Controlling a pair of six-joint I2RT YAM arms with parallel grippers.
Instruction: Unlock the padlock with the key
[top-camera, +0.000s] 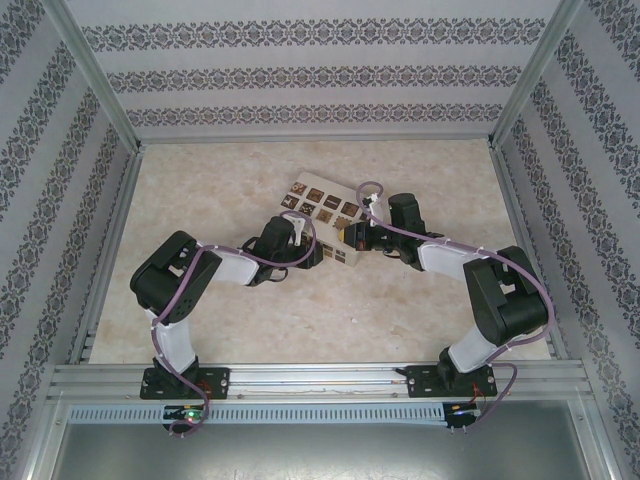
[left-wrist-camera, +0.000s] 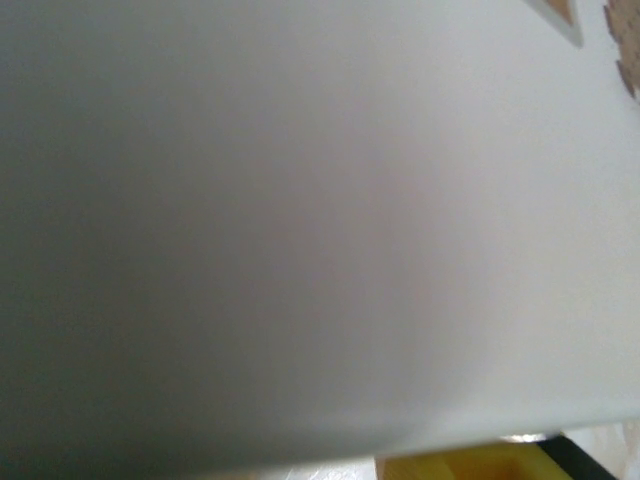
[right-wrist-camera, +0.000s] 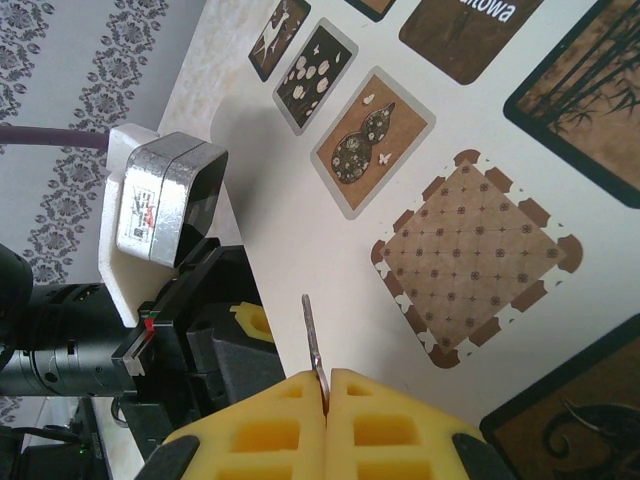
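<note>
Right, my right claw (right-wrist-camera: 327, 380) is squeezed fully together on the key (right-wrist-camera: 312, 335). Its thin metal blade sticks out of the yellow pads (right-wrist-camera: 280, 430) toward 12 o'clock, close over the cream box (right-wrist-camera: 470, 115) with the brown patterned squares.

From above, that box lies near the middle of the table (top-camera: 300, 310). My left claw (top-camera: 303, 250) is pressed in at its 7 o'clock corner and the right one is at its 4 o'clock edge.

The left wrist camera gives me a blurred cream face of the box and one yellow finger (left-wrist-camera: 470, 465) at 5 o'clock. That claw stands about a third open, but I cannot tell whether it holds anything.

A small silvery glint (left-wrist-camera: 525, 437) sits just above that finger, but I cannot say it is the padlock.
</note>
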